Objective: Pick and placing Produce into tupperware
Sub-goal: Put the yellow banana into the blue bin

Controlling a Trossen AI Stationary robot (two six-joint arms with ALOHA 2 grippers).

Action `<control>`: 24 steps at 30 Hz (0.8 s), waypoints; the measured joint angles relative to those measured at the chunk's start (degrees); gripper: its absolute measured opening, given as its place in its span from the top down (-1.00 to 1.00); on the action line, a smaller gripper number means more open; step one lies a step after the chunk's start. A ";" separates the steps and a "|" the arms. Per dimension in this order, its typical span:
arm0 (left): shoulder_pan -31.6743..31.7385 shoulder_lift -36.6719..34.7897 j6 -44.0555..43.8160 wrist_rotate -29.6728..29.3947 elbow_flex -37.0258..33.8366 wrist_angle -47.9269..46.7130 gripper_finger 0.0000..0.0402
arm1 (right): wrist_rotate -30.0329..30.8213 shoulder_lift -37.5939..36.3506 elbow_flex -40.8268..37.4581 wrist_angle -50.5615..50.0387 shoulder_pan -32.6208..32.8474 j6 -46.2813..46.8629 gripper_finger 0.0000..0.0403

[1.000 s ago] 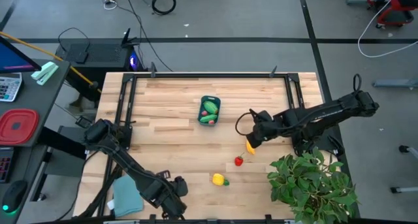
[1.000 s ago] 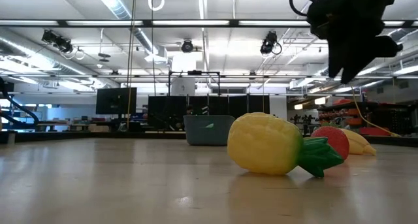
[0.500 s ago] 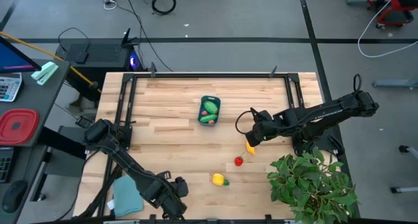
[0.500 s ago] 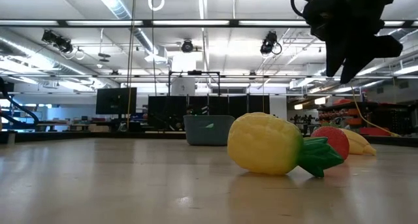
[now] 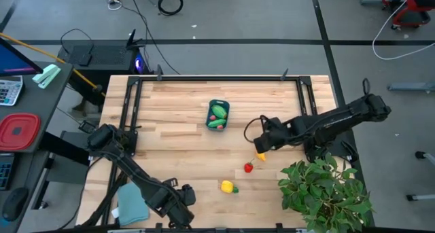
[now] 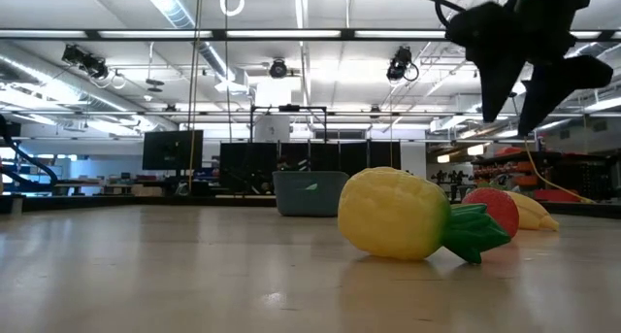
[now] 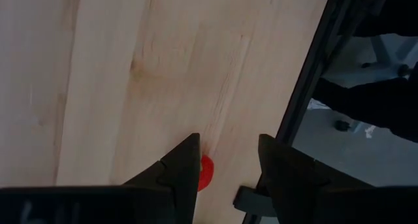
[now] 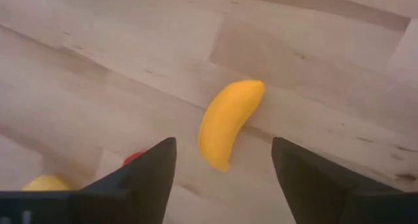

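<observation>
Produce is partly packed: green and red pieces sit in the tub (image 5: 218, 115) mid-table, while the yellow-and-green piece (image 5: 229, 187), strawberry (image 5: 249, 168) and banana (image 5: 260, 154) lie on the wood to its right. Left gripper (image 5: 178, 209), jaws apart and empty, waits near the cloth (image 5: 132, 202); right gripper (image 5: 260, 144) hangs wide open over the banana. Pale plank table (image 5: 177, 145) stands in a large workshop with ceiling strip lights

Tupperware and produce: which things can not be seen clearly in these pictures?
- Tupperware, low view: its wall hides the contents.
- Banana, low view: partly behind the red piece.
- Red piece, right wrist view: mostly covered by the right gripper finger.
- Left gripper, high view: fingers too small to judge.
</observation>
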 joint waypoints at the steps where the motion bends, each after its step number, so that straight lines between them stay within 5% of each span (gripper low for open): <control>1: -0.07 0.00 0.02 -0.21 0.00 0.00 0.19 | 0.90 1.19 0.00 0.04 0.65 0.61 -0.30; 12: -0.67 0.00 1.97 -1.64 0.00 0.00 0.19 | -1.13 14.14 0.00 3.74 2.95 2.37 -0.22; 24: -0.84 0.01 2.01 -1.66 0.00 0.00 0.19 | -4.63 18.39 0.00 9.58 1.07 2.81 -0.20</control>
